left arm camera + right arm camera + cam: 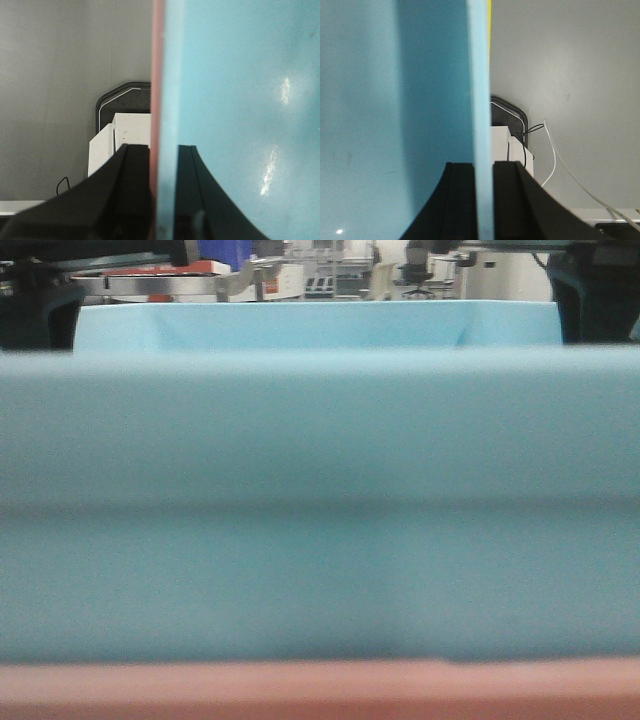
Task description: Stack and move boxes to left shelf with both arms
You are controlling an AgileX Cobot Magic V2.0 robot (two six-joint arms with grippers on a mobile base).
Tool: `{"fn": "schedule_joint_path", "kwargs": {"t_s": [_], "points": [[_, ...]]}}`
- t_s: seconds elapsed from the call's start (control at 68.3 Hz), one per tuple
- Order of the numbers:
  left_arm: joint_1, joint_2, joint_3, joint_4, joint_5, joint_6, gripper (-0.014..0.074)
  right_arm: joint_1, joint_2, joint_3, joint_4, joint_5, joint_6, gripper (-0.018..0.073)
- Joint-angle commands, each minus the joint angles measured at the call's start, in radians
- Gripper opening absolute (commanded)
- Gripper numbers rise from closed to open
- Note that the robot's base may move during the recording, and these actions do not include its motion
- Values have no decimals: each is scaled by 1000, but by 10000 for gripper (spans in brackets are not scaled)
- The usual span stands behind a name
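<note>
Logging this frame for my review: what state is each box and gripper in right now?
blue box: nested inside the pink box, gripped at both ends.
pink box: outermost, holding the blue box; only its rim shows in the front view.
left gripper: shut on the pink and blue walls together.
right gripper: shut on the blue wall.

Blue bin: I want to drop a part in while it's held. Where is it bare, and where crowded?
Bare: inside the blue bin, between its two gripped walls. Crowded: those walls, clamped by the left end effector and right end effector, with the pink bin nested underneath.
</note>
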Motion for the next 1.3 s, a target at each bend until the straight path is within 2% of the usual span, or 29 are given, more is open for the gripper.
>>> {"fn": "schedule_joint_path", "kwargs": {"t_s": [0.0, 1.289], "points": [[-7, -40, -29, 12, 115, -8, -12, 0, -35, -27, -30, 41, 0, 66], [-7, -40, -29, 8, 115, -8, -12, 0, -35, -27, -30, 49, 0, 66]]}}
